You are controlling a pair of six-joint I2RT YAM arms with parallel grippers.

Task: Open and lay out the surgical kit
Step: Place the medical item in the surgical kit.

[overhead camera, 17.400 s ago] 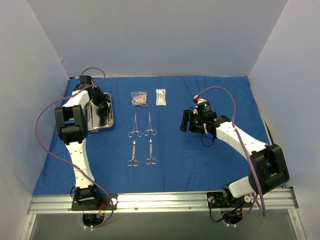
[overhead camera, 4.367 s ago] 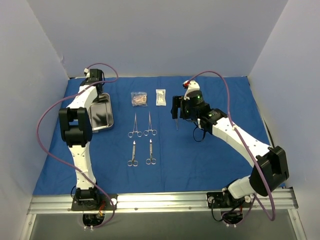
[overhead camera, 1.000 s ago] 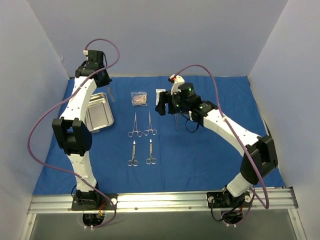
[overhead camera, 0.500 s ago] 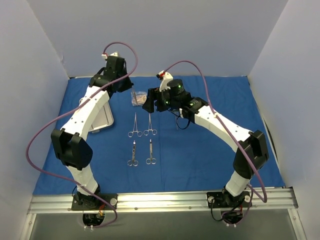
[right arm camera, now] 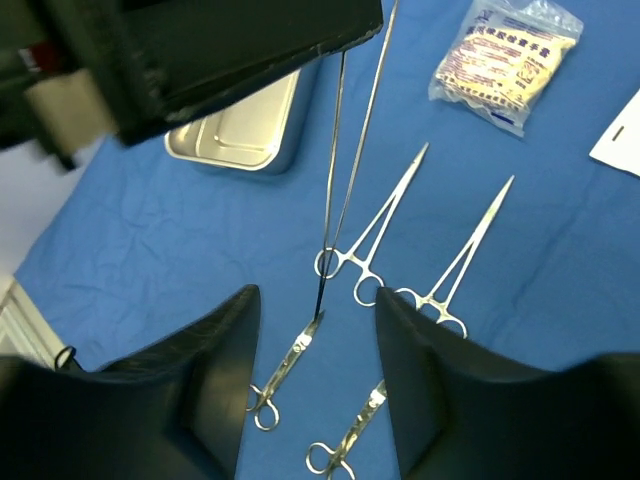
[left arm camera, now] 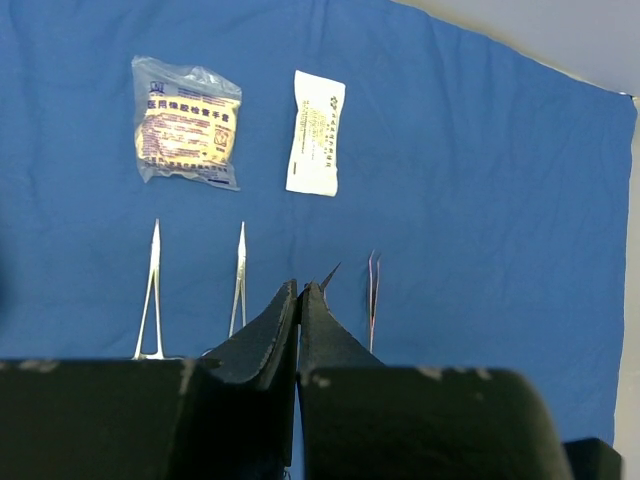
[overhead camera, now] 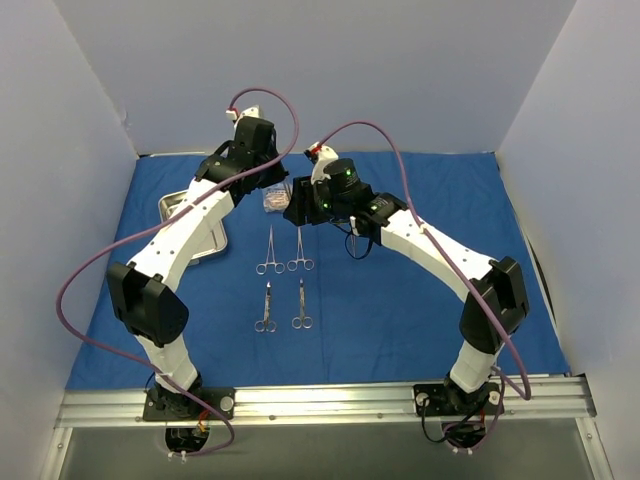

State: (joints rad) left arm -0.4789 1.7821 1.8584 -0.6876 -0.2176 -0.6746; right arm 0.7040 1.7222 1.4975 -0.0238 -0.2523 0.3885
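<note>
Step in hand, by my reading: a mid-air hand-over of one pair of tweezers from left arm to right.

Layout so far:
- The cloth (overhead camera: 420,300) lies spread flat.
- The tray (right arm camera: 235,140) sits toward the far left of the cloth. Its inside is bare as far as the right wrist view shows.
- Four scissor-handled tools (overhead camera: 270,250) lie in two rows at centre.
- Beyond them a clear packet (left arm camera: 188,120) and a white packet (left arm camera: 315,132) lie side by side.
- A second pair of tweezers (left arm camera: 373,300) lies flat on the cloth just right of the far row.
- I cannot find a third pair.
- Most of the kit looks laid out.

Left pincer (left arm camera: 299,292): pressed together, pinching the tweezers (right arm camera: 335,150) by the upper end. A short point pokes out past the fingertips in its own view. The tweezers hang down, slightly tilted, over the tools and apparently clear of the cloth.

Right pincer (right arm camera: 317,300): partly spread, one finger on each side of the tweezers' lower end, with no contact that I can see. It holds nothing.

Next move, as I judge it:
- The right pincer needs to close squarely across the thin legs and get a firm pinch before the left lets go.
- The tweezers then likely go down beside the pair already on the cloth, parallel to it.

Risk: thin smooth steel may swing or slip if the grip lands off-centre or the release comes early.
</note>
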